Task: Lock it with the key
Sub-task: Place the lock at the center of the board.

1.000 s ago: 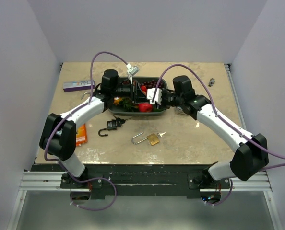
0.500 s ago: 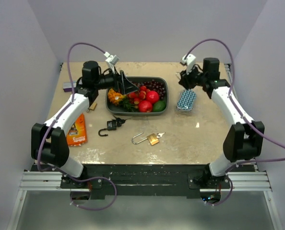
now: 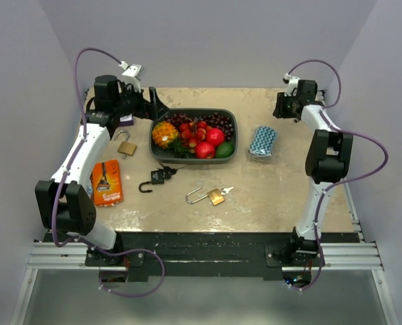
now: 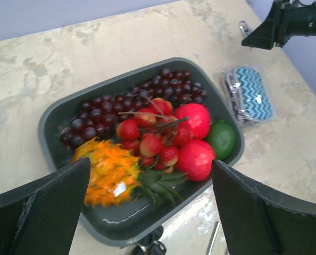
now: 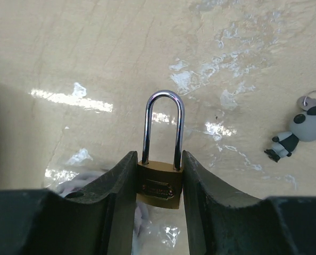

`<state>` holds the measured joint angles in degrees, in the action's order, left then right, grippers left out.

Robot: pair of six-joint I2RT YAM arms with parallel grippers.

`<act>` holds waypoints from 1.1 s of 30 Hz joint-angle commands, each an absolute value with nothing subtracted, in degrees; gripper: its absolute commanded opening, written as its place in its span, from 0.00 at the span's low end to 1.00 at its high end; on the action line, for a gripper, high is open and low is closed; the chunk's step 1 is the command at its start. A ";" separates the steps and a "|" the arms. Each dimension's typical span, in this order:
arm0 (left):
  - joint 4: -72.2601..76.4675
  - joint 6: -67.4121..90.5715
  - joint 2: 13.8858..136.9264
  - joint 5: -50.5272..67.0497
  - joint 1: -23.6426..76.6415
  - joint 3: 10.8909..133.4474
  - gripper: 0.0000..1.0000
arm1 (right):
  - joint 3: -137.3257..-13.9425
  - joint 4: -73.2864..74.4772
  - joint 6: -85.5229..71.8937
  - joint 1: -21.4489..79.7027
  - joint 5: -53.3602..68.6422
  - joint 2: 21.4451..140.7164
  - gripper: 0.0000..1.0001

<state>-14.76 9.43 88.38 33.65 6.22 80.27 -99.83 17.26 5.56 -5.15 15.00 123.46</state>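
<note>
Top view: reaches with the right pincer to the far right corner of the surface; holds the left pincer spread at the left end of the fruit tray. Shows a brass padlock with key and a black padlock lying on the near side of that tray.

Left wrist: hovers, fingers wide, over the fruit.

Right wrist: pinches a second brass padlock by its body, shackle closed, near a panda keyring.
</note>
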 commanded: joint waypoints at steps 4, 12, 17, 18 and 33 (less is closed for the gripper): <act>-20.91 5.54 88.68 30.85 5.36 82.70 0.99 | -107.05 15.82 2.72 -4.83 10.72 128.40 0.00; -23.12 4.13 88.07 29.44 5.36 80.95 0.99 | -107.05 15.29 4.22 -5.19 10.02 131.39 0.02; -22.59 4.66 88.15 30.06 5.36 80.51 0.99 | -108.01 14.50 4.92 -5.45 9.32 133.68 0.05; -22.50 4.57 88.15 30.15 5.36 80.42 0.99 | -108.19 14.50 5.10 -5.45 9.14 133.94 0.06; -22.85 4.04 87.71 30.23 5.36 79.37 0.99 | -110.04 16.61 6.06 -6.94 8.00 135.18 0.41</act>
